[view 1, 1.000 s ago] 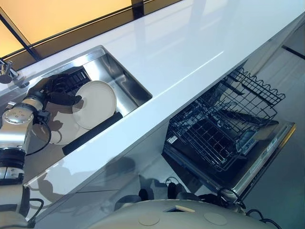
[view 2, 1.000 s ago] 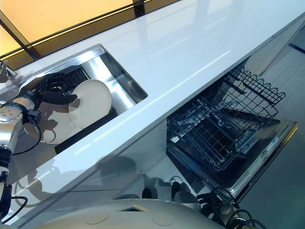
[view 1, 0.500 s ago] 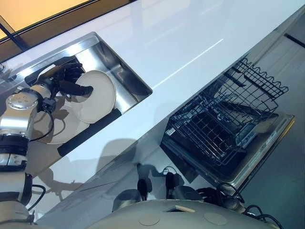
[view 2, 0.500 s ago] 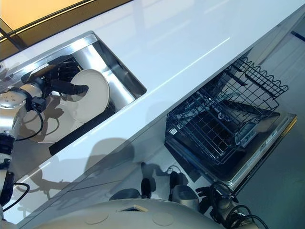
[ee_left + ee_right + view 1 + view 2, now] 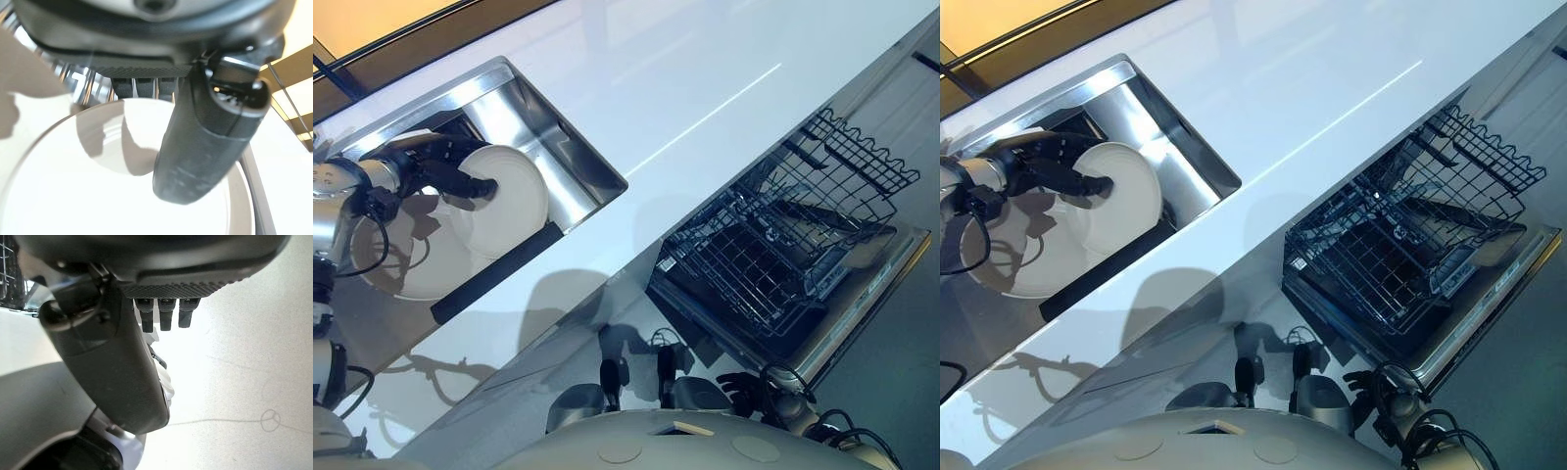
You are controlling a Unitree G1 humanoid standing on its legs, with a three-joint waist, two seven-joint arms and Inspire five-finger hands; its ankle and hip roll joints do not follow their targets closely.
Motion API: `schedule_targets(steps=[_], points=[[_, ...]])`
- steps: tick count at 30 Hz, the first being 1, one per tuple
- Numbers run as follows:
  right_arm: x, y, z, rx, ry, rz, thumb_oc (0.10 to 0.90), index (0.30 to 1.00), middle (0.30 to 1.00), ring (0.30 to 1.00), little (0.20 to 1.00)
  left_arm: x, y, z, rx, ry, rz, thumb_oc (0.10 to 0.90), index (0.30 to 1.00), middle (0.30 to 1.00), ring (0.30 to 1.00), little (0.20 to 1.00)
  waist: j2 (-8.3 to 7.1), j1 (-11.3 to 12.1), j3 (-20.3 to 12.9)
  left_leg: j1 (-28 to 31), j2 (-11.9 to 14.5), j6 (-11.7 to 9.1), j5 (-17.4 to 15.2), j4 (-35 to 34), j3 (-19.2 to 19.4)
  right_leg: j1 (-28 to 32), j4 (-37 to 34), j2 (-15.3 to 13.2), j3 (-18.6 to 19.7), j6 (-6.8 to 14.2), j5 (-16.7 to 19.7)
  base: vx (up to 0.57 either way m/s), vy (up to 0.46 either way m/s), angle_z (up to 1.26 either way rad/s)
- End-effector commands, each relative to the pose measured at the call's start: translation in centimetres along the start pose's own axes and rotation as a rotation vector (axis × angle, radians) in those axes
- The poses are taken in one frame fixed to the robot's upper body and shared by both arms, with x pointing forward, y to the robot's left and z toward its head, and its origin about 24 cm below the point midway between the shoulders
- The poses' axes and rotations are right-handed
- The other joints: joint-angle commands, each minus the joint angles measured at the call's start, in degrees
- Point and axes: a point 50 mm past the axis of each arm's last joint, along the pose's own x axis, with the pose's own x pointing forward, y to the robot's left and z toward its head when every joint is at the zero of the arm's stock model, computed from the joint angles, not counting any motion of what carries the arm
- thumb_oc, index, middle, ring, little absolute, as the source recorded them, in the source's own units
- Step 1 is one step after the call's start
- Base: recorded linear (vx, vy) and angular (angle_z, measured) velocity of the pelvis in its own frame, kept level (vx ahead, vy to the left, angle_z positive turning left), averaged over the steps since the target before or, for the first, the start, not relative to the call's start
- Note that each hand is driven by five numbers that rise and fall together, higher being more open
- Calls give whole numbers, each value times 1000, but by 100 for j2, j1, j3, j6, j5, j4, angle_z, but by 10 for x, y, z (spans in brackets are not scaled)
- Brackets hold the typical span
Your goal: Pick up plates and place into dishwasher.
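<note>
In the left eye view, the left robot hand (image 5: 445,168) reaches into the steel sink (image 5: 533,122) set in the white desk (image 5: 685,78). Its thumb lies across the front face of a white plate (image 5: 509,201), which stands tilted on edge inside the sink, and its fingers curl behind the rim, with the plate not yet pinched between them. A second plate (image 5: 406,269) lies flat on the sink floor just beside and partly under the tilted one. A black strip (image 5: 494,274) runs along the sink's near edge. Below the desk front, the dishwasher (image 5: 847,313) door hangs open with the wire rack (image 5: 773,255) pulled out.

The right eye view shows the same open hand at the plate (image 5: 1126,196), the rack (image 5: 1400,245) well apart from it.

In the left wrist view, the thumb (image 5: 205,132) lies over the plate (image 5: 73,196), with fingertips (image 5: 142,88) showing past its rim.

In the right wrist view, the right robot hand (image 5: 112,362) hangs over pale floor, its fingers (image 5: 166,311) spread open and holding nothing.
</note>
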Motion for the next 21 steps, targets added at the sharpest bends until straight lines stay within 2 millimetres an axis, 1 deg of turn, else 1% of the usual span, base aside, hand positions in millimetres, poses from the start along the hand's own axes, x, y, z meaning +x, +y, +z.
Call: schedule_targets(steps=[1,2,3,4,5,8,10,11,13,14,16,17,18,20,21], points=[[-10,-31,-18,48,27,-82,800,900,900,900,900,-9,-8,53,145,-221,-142,147,340,340,340,247,292,71,-368,-440,-359,128,-538,647,-231,-216,1046,-48,-66,587,-919,-63,-44,2],[-10,-32,-16,52,19,-87,800,900,900,900,900,-12,-6,58,141,-262,-124,163,354,354,354,263,292,108,-389,-428,-357,112,-518,618,-270,-182,1015,-36,-93,567,-928,-70,-51,7],[-9,-33,-15,54,11,-92,800,900,900,900,900,-14,-6,61,147,-289,-97,144,338,338,338,244,291,125,-403,-414,-356,107,-507,591,-292,-163,999,-28,-103,557,-935,-61,-49,9],[-9,-33,-14,53,3,-99,800,900,900,900,900,-16,-5,65,148,-326,-66,155,347,347,347,255,294,134,-411,-400,-353,95,-492,564,-316,-147,989,-22,-121,550,-941,-40,-40,10],[-9,-34,-12,49,-14,-111,800,900,900,900,900,-17,-3,68,144,-353,-31,100,300,300,300,200,292,151,-429,-382,-349,86,-485,537,-338,-131,980,-10,-133,540,-950,-33,-42,11],[-10,-40,0,68,-104,-182,800,900,900,900,900,-22,3,75,160,-424,109,100,300,300,300,200,288,170,-474,-334,-335,56,-452,459,-398,-80,946,19,-157,515,-972,-27,-42,13],[-14,-52,21,129,-215,-259,800,900,900,900,900,-28,7,79,147,-483,201,100,300,300,300,200,273,163,-497,-303,-318,37,-437,421,-438,-48,927,33,-162,489,-992,-14,-42,7],[-15,-55,27,147,-249,-279,800,900,900,900,900,-30,8,80,155,-499,236,100,300,300,300,200,271,157,-504,-294,-312,35,-434,407,-444,-43,925,37,-161,483,-998,-8,-34,4],[-22,-64,46,207,-357,-327,800,900,900,900,900,-37,14,79,142,-537,331,100,300,300,300,200,266,116,-535,-261,-295,22,-418,348,-454,-25,903,50,-150,468,-1013,-10,-25,5],[-27,-67,57,227,-423,-343,800,900,900,900,900,-42,18,79,166,-558,410,100,300,300,300,200,265,81,-555,-237,-279,9,-402,297,-448,-12,880,60,-141,457,-1022,0,0,0],[-38,-70,76,243,-541,-365,800,900,900,900,900,-50,24,78,183,-591,499,100,300,300,300,200,269,10,-582,-202,-263,-13,-376,224,-440,4,844,69,-140,454,-1025,-13,-10,-3],[-46,-72,87,234,-614,-374,800,900,900,900,900,-56,29,80,220,-600,589,100,300,300,300,200,266,-31,-596,-190,-247,-25,-365,188,-421,9,825,72,-127,451,-1031,-24,-16,-6],[-50,-73,92,226,-640,-380,800,900,900,900,900,-58,32,78,235,-601,627,100,300,300,300,200,269,-50,-604,-180,-241,-31,-356,167,-416,11,818,73,-126,450,-1031,-33,-20,-5],[-71,-80,112,183,-782,-425,800,900,900,900,900,-73,42,78,320,-628,806,100,300,300,300,200,269,-147,-640,-140,-209,-46,-339,92,-361,19,783,79,-115,446,-1038,-30,-24,-6],[-78,-83,117,174,-823,-451,800,900,900,900,900,-78,45,78,356,-634,863,100,300,300,300,200,271,-168,-648,-129,-196,-50,-340,83,-344,24,775,80,-112,444,-1039,-25,-23,-6]])
